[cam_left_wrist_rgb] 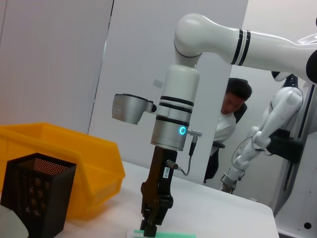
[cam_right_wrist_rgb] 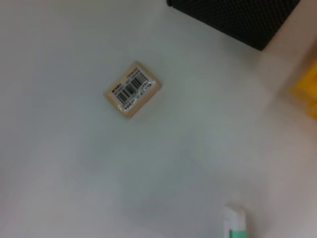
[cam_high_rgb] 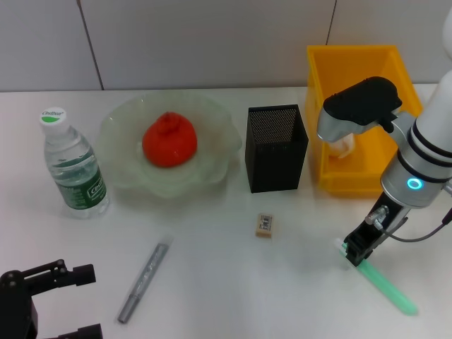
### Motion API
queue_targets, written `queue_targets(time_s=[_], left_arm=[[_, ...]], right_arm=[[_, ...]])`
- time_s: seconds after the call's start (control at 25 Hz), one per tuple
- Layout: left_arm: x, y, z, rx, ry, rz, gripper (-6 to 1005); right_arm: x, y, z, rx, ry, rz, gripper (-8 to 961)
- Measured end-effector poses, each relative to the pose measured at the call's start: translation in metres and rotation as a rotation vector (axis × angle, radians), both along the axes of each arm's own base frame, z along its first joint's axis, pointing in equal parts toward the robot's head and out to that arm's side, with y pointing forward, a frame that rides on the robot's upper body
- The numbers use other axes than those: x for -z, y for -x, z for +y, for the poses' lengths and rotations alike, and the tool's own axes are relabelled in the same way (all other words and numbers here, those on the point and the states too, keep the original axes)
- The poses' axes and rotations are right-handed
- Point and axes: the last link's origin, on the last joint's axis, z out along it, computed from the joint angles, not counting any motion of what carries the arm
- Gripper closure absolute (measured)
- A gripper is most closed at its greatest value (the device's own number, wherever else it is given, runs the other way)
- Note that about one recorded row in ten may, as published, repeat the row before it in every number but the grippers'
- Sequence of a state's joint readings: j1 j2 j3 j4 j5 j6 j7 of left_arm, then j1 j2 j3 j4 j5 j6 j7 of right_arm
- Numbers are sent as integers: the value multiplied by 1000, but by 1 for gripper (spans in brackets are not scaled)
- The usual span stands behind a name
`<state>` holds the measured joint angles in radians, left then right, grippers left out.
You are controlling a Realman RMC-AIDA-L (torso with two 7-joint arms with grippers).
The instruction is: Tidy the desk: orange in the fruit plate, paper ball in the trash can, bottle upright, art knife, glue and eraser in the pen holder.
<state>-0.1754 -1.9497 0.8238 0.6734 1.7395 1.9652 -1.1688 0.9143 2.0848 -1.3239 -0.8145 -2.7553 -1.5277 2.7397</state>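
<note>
Glue (cam_high_rgb: 387, 286) flat, white tip under right claw (cam_high_rgb: 355, 253).

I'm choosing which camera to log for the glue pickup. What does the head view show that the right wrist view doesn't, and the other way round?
Only the head view shows the right gripper down at the white-tipped end of the glue, the orange in the fruit plate, the upright bottle, the art knife and the left gripper parked near the front edge.

Only the right wrist view makes the eraser's barcode label clear.

Both show the eraser, a part of the pen holder and the glue's white tip.
</note>
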Motion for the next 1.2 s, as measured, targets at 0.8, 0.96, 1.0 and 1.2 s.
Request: queue_targets(time_s=[0.8,0.96,1.0,1.2], left_arm=[[1,1,2,-17,-13,-3,189],[1,1,3,-16,-15,-1,189],[1,1,4,-16,-15,-1,189],[2,1,4,-18,-15,-2,189]], right_arm=[[-44,86,5,-284,-82,200,871],[-61,122,2,-430,-133,306,865],[-64,128,2,-459,-150,320,864],[-73,137,9,-579,-264,371,857]])
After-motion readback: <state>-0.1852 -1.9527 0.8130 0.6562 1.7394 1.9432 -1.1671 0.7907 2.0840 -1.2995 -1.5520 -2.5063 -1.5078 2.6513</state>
